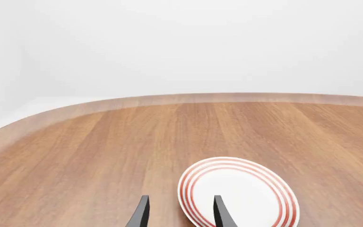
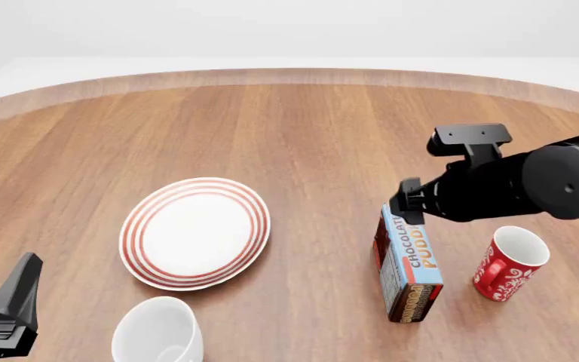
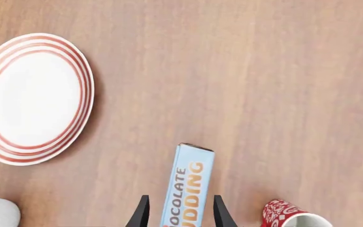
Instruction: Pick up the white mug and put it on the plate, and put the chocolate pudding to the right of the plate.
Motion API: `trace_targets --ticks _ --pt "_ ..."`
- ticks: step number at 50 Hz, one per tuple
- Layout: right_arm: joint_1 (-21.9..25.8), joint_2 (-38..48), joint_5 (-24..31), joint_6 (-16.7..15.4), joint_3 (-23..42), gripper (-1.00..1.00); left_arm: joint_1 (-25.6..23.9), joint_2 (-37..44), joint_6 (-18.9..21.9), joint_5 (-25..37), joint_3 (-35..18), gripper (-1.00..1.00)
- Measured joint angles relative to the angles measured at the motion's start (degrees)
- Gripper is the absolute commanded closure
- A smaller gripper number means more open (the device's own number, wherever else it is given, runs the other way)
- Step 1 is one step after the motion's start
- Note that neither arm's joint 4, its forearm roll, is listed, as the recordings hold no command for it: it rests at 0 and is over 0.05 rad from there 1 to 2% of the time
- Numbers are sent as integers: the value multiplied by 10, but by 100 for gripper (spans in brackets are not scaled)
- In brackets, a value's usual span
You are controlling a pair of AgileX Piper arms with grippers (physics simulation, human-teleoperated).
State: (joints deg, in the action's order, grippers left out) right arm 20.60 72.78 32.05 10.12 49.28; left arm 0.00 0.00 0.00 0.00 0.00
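chocolate pudding (image 2: 408,270) stands on its narrow edge on the worktop (image 2: 300,128), at about 3 o'clock from the plate (image 2: 195,232), near the red mug (image 2: 507,264). your right hand (image 3: 179,208) is spread, hovering above the carton but probably not yet touching. it's light, stiff card and tips easily; pinch the broad faces. the white mug (image 2: 157,332) at 6 o'clock is slick, breakable; your left hand (image 1: 180,212) is spread, empty.

Wood-grain desk (image 2: 300,128) carries: plate (image 2: 195,232), white mug (image 2: 157,332), chocolate pudding (image 2: 410,271), red mug (image 2: 509,263).
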Motion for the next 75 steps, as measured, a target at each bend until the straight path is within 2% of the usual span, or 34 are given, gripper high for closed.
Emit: trace_targets --ticks 18,43,75 --pt "0 12 -11 6 -22 -100 0 0 0 0 0 -100" --pt "17 31 -49 47 -68 -100 0 0 0 0 0 -100" --pt "21 62 -83 62 -98 -100 0 0 0 0 0 -100"
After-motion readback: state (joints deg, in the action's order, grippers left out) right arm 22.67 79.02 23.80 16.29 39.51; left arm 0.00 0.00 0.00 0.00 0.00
